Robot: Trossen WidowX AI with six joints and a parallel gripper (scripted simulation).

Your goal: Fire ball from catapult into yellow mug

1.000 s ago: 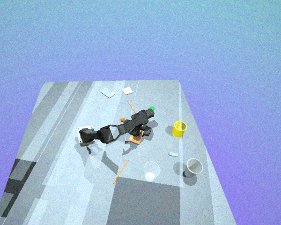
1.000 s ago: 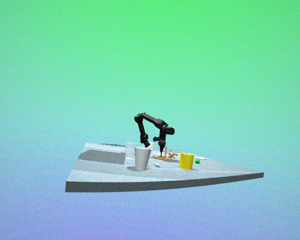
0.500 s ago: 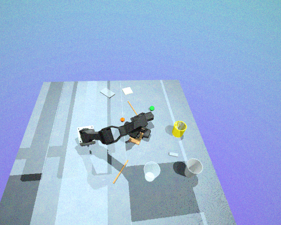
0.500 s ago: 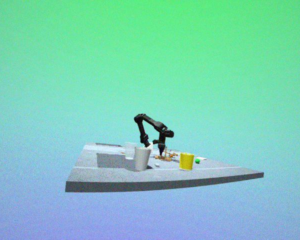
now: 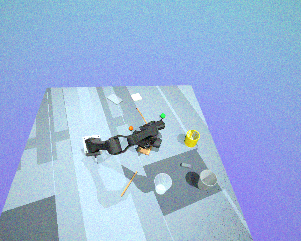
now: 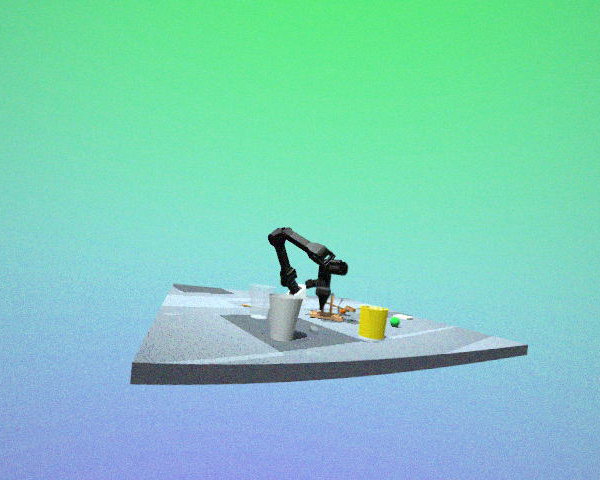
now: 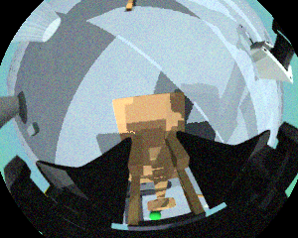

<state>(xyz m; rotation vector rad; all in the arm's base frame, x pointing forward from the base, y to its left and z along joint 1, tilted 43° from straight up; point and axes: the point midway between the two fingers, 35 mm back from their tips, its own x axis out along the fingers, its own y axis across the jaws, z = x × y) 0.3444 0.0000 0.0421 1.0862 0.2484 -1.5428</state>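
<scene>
Arm elbow raised, wrist bent down; claw (image 6: 322, 308) (image 7: 153, 138) points at worktop (image 5: 106, 225) (image 6: 212, 372), fingers part-closed astride wooden catapult (image 5: 144, 150) (image 6: 327, 315) (image 7: 151, 114); grip cannot be confirmed. Yellow mug (image 5: 191, 138) (image 6: 372, 322) stands upright, well apart.

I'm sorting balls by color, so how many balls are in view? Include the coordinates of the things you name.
2: a green ball (image 5: 162, 116) (image 6: 395, 321) (image 7: 155, 215) near the yellow mug, an orange ball (image 5: 131, 128) beside the arm. The arm may hide others.
</scene>
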